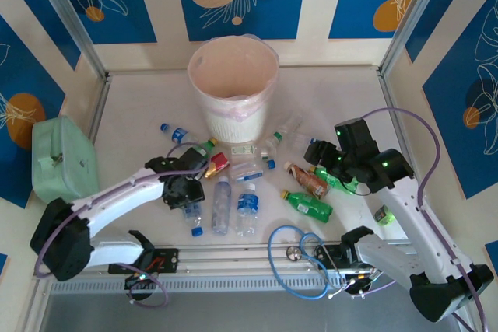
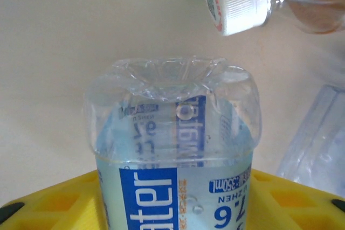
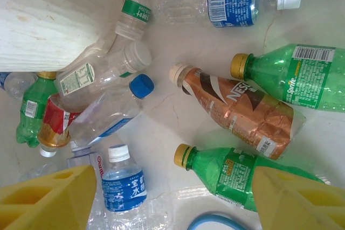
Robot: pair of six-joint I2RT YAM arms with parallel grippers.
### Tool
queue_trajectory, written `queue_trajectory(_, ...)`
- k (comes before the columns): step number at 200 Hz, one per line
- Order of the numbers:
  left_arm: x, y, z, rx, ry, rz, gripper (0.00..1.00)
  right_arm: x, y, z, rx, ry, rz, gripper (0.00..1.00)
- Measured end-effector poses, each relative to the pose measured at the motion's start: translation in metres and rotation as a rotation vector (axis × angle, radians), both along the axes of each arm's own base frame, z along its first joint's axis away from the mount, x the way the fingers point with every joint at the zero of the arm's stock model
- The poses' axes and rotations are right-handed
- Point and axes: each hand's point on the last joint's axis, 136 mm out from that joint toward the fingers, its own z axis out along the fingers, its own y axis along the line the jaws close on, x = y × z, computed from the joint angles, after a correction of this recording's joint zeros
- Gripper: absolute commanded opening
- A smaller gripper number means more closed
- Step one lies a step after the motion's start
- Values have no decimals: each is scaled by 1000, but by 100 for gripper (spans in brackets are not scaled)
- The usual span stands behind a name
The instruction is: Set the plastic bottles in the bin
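Nearest us, a blue cable loop (image 1: 299,258) lies by the arm bases. Just beyond, the left hand (image 1: 184,190) presses its yellow fingers (image 2: 54,203) against both sides of a clear blue-labelled water bottle (image 2: 172,133), which is lifted just off the white surface (image 1: 140,106), base pointing away. The right hand (image 1: 319,153) hovers with its fingers wide apart, holding nothing, above a green bottle (image 3: 232,173) and a brown-labelled bottle (image 3: 237,109). The other plastic bottles (image 1: 247,207) lie scattered between the two hands, several touching. Farther back the bin (image 1: 233,75) stands upright, pink liner over its rim, a few bottles at its foot. A mint-green case (image 1: 62,157) sits at the left edge.
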Motion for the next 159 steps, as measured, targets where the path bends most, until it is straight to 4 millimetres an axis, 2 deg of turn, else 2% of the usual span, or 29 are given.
queue_trajectory(34,4,5,46,-16,-78,3,55,0,-4,-4,-3,10,-12,77)
queue_trajectory(91,41,-9,158,-93,-314,-23,54,-2,-11,3,2,-31,-23,77)
queue_trajectory(159,74,-28,266,-172,-514,-65,52,0,-12,16,2,-67,-11,77)
